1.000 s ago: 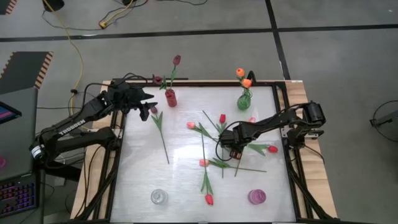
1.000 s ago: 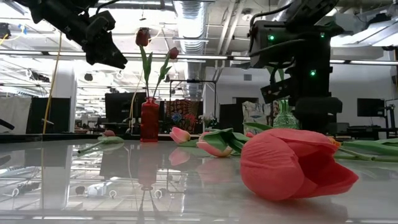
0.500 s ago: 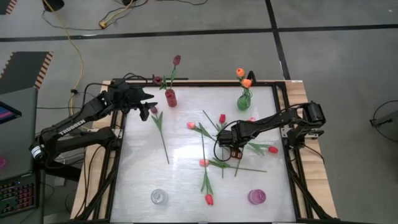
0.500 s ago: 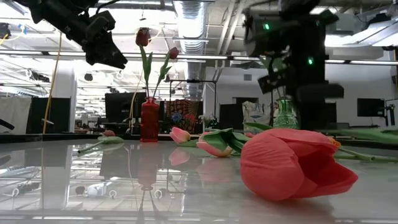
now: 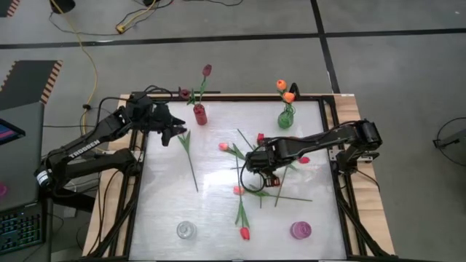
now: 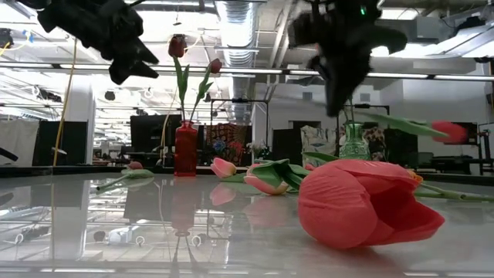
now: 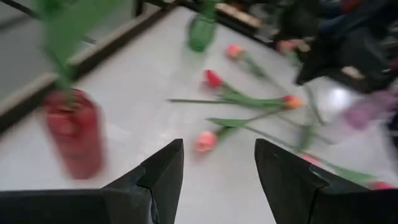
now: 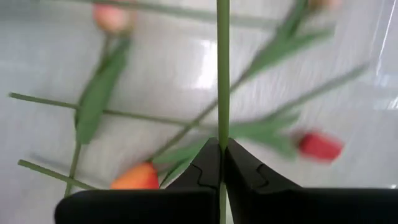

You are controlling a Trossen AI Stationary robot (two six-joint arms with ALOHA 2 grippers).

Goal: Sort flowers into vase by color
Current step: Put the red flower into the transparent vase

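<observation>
My right gripper (image 5: 253,166) hangs over the middle of the table, shut on a tulip with a red head (image 5: 303,159). In the low view that head (image 6: 450,130) is in the air. My left gripper (image 7: 217,146) is open and holds nothing. It hovers near the far left corner (image 5: 177,128), above a maroon tulip (image 5: 188,156) lying flat. Nearby, a red vase (image 5: 199,114) holds maroon tulips. A green vase (image 5: 285,118) holds orange ones. Several pink, red and orange tulips (image 5: 244,193) lie on their sides mid-table. My right gripper pinches the tulip's thin green stem (image 8: 222,118) between its two fingers, well away from the head. The fingers come from above and lie across the stem. The tulip is lifted clear, its stem (image 6: 394,121) slanting toward the table's right with the head at the far end.
A clear vase (image 5: 186,230) and a purple vase (image 5: 301,230) stand near the table's near edge. A large pink-red tulip head (image 6: 363,202) lies close in front of the low camera. A raised frame (image 5: 342,196) borders the table.
My right gripper has moved toward the table's left and upward, closing shut on the stem. The red-headed tulip has risen off the table, its head swinging left and up with it. My left gripper has shifted slightly toward the maroon tulip lying under it.
</observation>
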